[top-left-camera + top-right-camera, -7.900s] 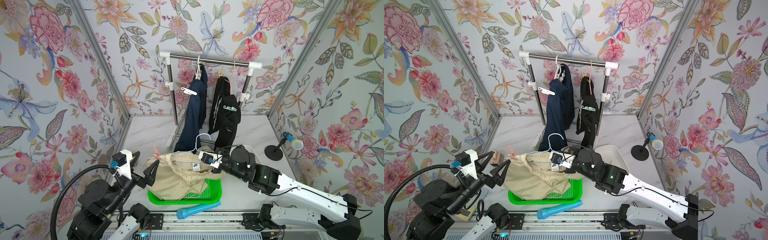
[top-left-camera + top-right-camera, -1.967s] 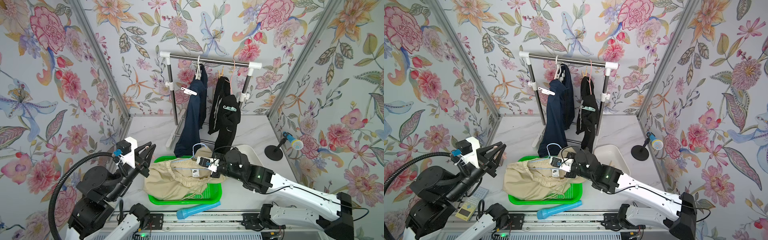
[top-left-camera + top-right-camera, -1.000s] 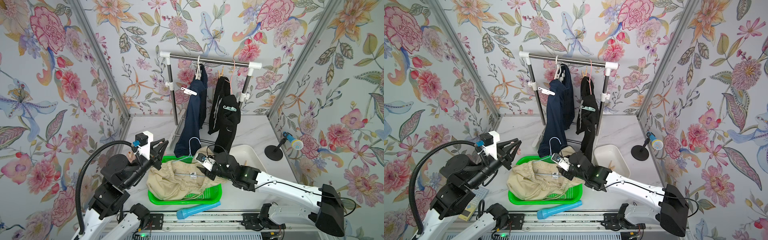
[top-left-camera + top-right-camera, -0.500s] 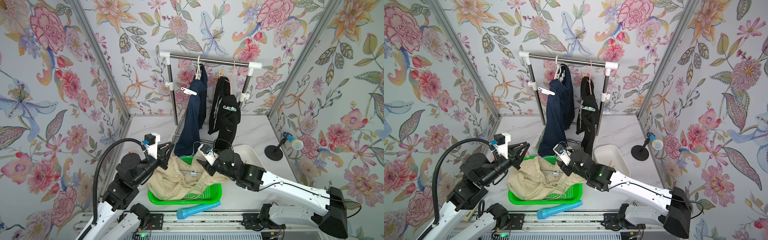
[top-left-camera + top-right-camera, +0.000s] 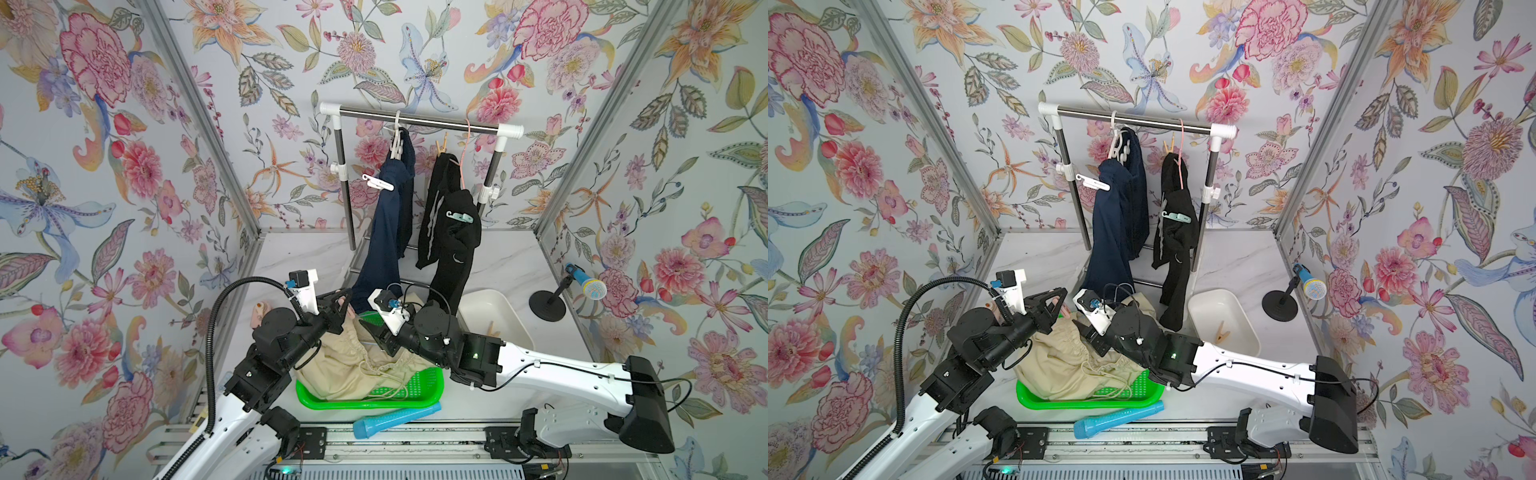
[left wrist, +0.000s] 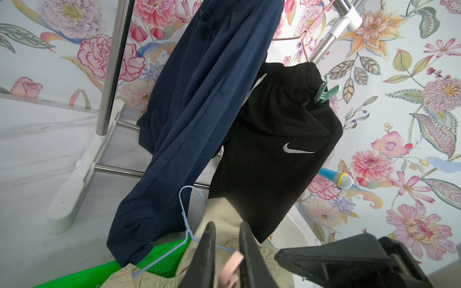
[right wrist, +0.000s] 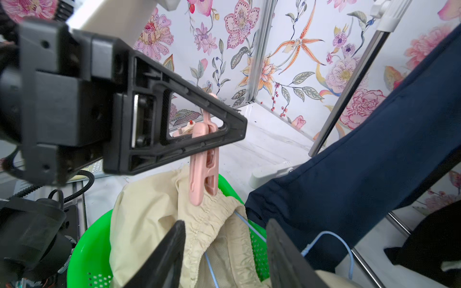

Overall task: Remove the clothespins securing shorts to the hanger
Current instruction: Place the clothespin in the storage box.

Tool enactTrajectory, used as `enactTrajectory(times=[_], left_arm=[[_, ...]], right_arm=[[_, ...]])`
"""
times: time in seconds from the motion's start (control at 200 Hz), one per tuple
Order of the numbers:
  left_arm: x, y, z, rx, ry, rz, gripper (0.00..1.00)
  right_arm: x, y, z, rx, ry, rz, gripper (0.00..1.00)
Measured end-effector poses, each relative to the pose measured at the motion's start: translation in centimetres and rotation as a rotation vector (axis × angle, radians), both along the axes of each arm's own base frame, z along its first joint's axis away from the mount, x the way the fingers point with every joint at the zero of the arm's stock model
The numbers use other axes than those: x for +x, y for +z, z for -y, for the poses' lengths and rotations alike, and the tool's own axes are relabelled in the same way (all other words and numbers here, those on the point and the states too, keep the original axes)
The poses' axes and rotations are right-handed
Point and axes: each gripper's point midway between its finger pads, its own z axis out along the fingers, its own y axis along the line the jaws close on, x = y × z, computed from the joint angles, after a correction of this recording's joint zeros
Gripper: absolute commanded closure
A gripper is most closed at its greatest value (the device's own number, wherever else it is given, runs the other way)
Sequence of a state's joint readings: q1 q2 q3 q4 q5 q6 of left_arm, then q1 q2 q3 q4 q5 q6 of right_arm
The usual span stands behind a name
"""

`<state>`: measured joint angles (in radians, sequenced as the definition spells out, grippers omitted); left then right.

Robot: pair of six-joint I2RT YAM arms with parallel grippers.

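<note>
The cream-beige shorts (image 5: 353, 365) lie heaped in the green basket (image 5: 415, 399) on a pale blue wire hanger (image 7: 249, 227). My left gripper (image 6: 228, 225) is shut on a pink clothespin (image 7: 203, 164). The clip's lower end lies against the beige waistband. My right gripper (image 7: 225, 223) is open, its jaws either side of that waistband and the hanger wire. On the rack (image 5: 415, 120) hang the navy shorts (image 5: 386, 232) with a white clip (image 5: 378, 183). Beside them hang the black shorts (image 5: 449, 232) with a teal clip (image 5: 459, 216) and a wooden peg (image 5: 441, 146).
A white bin (image 5: 494, 307) at the right holds a wooden peg (image 5: 1223, 330). A blue tube (image 5: 395, 419) lies in front of the basket. A toy microphone on a stand (image 5: 582, 284) is at the far right. The navy leg hangs down to the basket's back edge.
My left gripper has moved right and forward to the beige waistband. My right wrist has shifted back and left, closer to the left gripper.
</note>
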<state>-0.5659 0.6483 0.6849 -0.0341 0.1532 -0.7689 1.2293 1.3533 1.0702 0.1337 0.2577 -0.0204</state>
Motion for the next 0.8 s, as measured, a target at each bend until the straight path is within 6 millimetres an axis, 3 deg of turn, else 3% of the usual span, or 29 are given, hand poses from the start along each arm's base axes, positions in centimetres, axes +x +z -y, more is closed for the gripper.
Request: enactTrajectory(times=[0.29, 0.47, 0.625, 0.801], left_arm=[[0.5, -1.0, 0.3, -0.053, 0.007, -0.068, 1.0], [0.4, -1.0, 0.3, -0.079, 0.011, -0.089, 1.0], [0.3, -1.1, 0.1, -0.102, 0.014, -0.114, 1.0], [0.1, -1.5, 0.0, -0.132, 0.018, -0.137, 1.0]], right_arm=[[-0.2, -0.3, -2.9, -0.026, 0.021, 0.021, 0.45], [0.6, -1.1, -4.5, -0.101, -0.029, 0.075, 0.49], [1.6, -2.4, -4.5, -0.154, -0.093, 0.104, 0.59], [2.2, -1.9, -4.2, -0.148, -0.144, 0.136, 0.68]])
